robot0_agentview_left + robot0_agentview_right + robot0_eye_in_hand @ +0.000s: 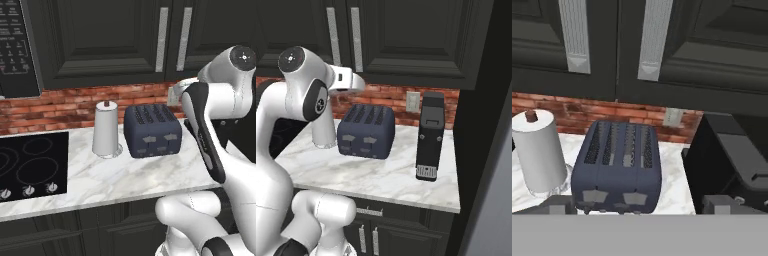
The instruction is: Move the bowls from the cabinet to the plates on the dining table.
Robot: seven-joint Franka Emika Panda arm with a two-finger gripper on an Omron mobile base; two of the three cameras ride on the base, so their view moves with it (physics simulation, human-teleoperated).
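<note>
While the gripper [640, 202] is standing with jaws spread wide, the cabinet [662, 45] is sitting shut ahead and above them, the navy toaster [618, 167] lying between the fingertips. Left base view is showing the cooktop [30, 165]; right base view is revealing a black coffee machine [429, 135].

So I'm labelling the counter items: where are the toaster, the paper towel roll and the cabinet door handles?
toaster [152, 131], left base view, front face.
paper towel roll [106, 131], left base view, white side.
cabinet door handles [654, 42], hand view, right bar's middle.

Cabinet [105, 40] doors shut — contents hidden, microwave [17, 47] cut by left edge, stove top [30, 167] cropped likewise, coffee machine [732, 167] cut off at right edge.
</note>
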